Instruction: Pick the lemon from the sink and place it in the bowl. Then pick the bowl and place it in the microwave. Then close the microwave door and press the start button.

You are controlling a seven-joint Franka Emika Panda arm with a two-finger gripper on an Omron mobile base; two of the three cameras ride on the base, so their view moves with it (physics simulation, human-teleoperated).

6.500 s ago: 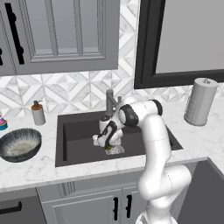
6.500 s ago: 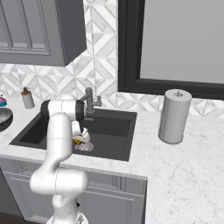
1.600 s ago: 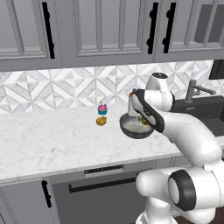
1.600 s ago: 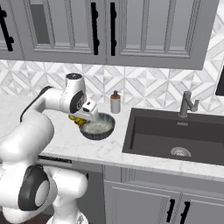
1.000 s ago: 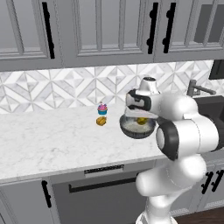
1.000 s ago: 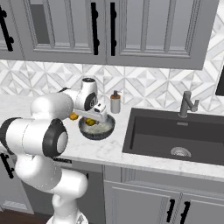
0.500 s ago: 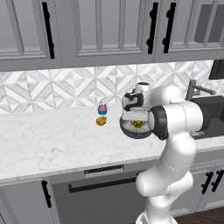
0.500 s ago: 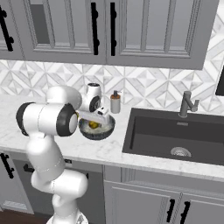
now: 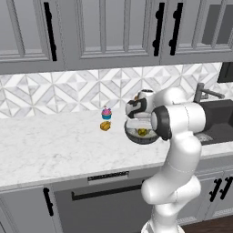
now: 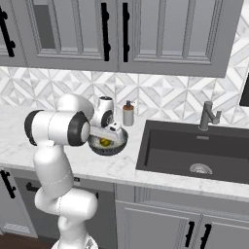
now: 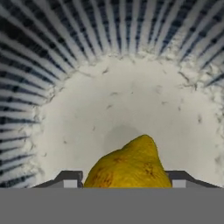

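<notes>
Hand (image 11: pixel 123 177) — lemon (image 11: pixel 129 165) between fingers.

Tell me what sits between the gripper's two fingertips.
The lemon sits between the fingertips in the hand view, over the pale inside of the bowl. The gripper hangs low in the bowl.

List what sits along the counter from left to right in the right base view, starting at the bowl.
bowl holding the lemon → soap dispenser → sink → faucet
</notes>
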